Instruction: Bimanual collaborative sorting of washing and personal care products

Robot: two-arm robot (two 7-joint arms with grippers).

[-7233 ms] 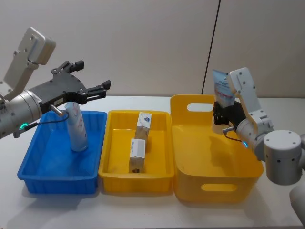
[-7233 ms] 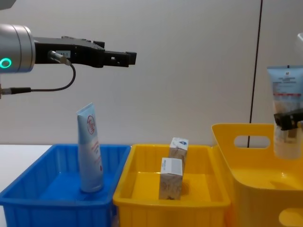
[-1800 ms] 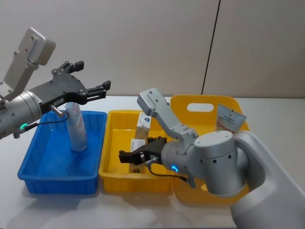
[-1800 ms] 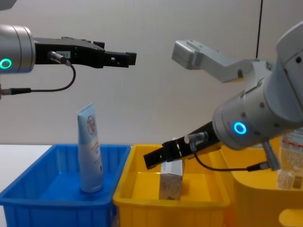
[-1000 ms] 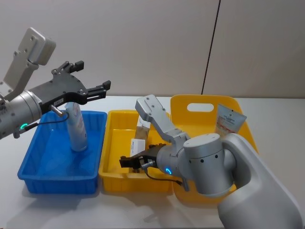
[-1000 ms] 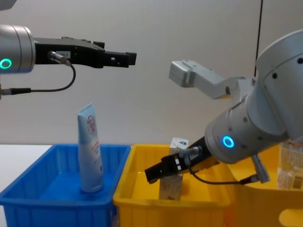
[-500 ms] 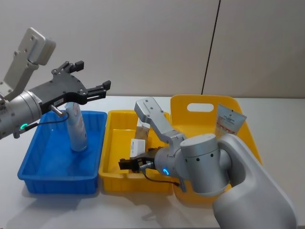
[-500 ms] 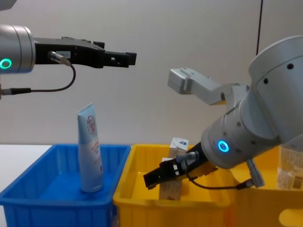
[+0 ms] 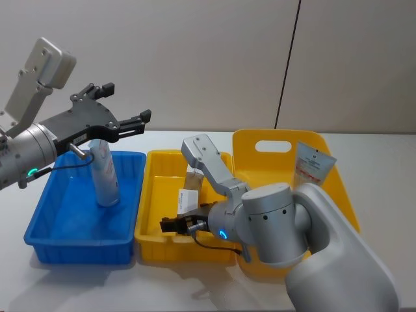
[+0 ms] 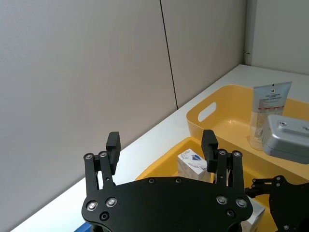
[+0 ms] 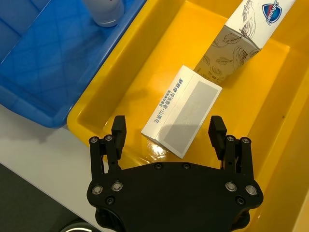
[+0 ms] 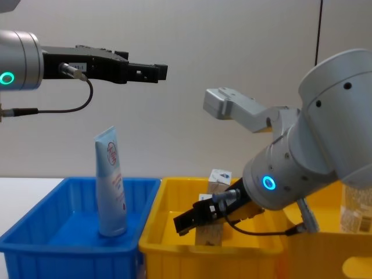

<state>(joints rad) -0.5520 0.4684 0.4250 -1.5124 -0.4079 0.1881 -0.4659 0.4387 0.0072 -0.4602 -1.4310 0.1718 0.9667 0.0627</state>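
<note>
Blue plastic bin (image 9: 78, 247), frame left, is holding an upright pale squeeze tube (image 9: 104, 174); left gripper (image 9: 129, 101) is hovering above, spread wide, empty. Centre: right gripper (image 9: 170, 225), agape and empty, is straddling the flat beige carton (image 11: 186, 113) in the yellow tray (image 9: 146, 195). Risk: skewed closing toppling the leaning carton (image 11: 244, 41).

Tube (image 9: 104, 173) pale blue-white — carton (image 11: 221, 57) beige, mottled.

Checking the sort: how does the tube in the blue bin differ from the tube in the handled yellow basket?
The blue-bin tube stands nearly upright in the blue bin; the basket tube leans in the yellow basket. The blue-bin tube shows a round red logo; the basket tube shows a small dark mark above lines of print. Both are pale tubes, crimped end up.
</note>
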